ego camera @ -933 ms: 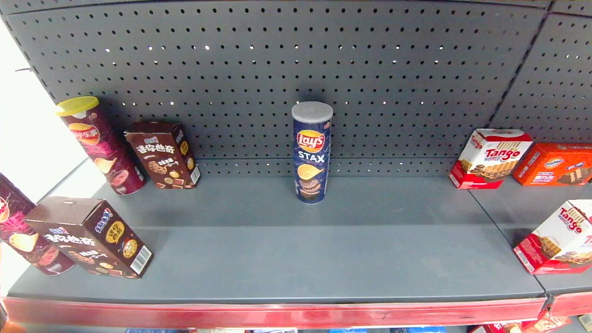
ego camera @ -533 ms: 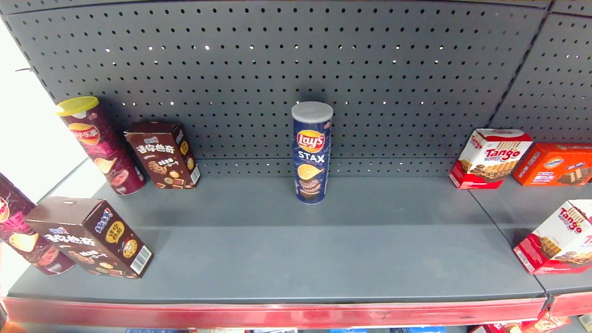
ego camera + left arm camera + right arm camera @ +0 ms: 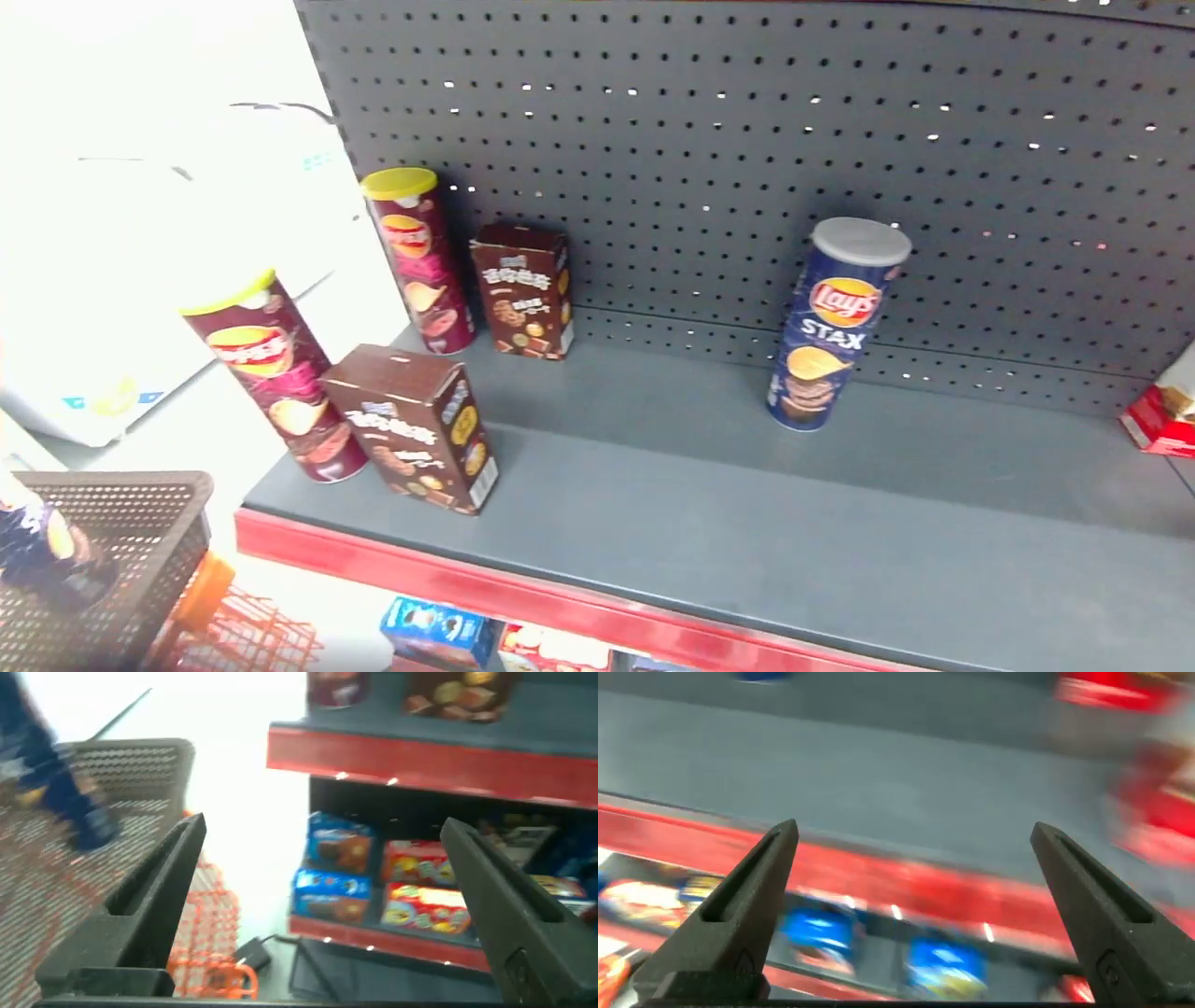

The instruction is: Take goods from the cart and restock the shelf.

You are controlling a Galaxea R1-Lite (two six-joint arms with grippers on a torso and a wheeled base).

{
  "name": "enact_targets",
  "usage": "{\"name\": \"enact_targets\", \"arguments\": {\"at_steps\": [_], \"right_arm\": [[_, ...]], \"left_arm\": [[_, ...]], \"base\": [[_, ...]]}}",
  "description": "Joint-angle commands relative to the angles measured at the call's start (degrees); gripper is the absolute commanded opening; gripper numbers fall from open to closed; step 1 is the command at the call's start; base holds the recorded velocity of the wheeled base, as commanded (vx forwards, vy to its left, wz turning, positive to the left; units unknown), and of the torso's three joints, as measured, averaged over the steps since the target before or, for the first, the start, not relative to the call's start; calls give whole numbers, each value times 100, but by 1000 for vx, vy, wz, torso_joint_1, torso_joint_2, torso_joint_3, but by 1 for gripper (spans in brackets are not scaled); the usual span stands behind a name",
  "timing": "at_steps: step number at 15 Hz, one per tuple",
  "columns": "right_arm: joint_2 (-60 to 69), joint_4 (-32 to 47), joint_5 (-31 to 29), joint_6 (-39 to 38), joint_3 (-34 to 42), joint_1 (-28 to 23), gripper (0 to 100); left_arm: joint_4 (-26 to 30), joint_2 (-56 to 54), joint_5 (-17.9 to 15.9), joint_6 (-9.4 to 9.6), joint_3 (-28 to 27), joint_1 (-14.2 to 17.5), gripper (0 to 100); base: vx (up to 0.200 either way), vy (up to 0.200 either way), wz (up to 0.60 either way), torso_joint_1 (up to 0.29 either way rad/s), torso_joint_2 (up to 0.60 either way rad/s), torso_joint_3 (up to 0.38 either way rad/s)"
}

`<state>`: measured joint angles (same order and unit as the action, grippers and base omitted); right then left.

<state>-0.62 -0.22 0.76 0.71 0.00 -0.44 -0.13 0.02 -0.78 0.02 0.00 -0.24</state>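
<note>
Down at the robot's left sits the cart's dark mesh basket (image 3: 140, 495), and in it a dark blue can (image 3: 42, 551), the next piece of stock by my reckoning. It looks to lean against the mesh with its long axis more up than flat, though it is too blurred to be sure.

The left tool (image 3: 322, 831) is spread wide with nothing in it. It hangs low in front of the shelf's red edge, and the basket (image 3: 131, 765) with the can (image 3: 56, 775) lies ahead of it, outside the gap and off beyond 1 finger. So the left arm is the nearer one, and I'd judge the coming move hinges on lining that gap up with the can and going in over the basket's rim.

The right tool (image 3: 915, 833) is wide open too and holds nothing, out by the shelf's front lip, well away from the cart.

On the shelf (image 3: 747, 541) there are 2 maroon cans (image 3: 275, 373) (image 3: 417, 261), 2 brown boxes (image 3: 420, 425) (image 3: 525, 289), and 1 blue can (image 3: 831, 327) upright at the pegboard. There is open deck in front of that can and to either side of it.

The mesh wall is the likely snag on the way in.
</note>
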Motion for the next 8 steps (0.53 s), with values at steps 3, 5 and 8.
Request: {"name": "enact_targets", "arguments": {"at_steps": [3,5,8], "right_arm": [[-8,-4,4,8,0,0,100],[-8,-4,-14,-18,0,0,100],[-8,-4,-14,-18,0,0,100]], "left_arm": [[-4,-2,-1,-2,0,-2,100],[-4,-2,-1,6,0,-2,100],[-4,-2,-1,6,0,-2,100]], "base": [[0,0,600,-2,1,2],[0,0,0,0,0,0],[0,0,0,0,0,0]]}}
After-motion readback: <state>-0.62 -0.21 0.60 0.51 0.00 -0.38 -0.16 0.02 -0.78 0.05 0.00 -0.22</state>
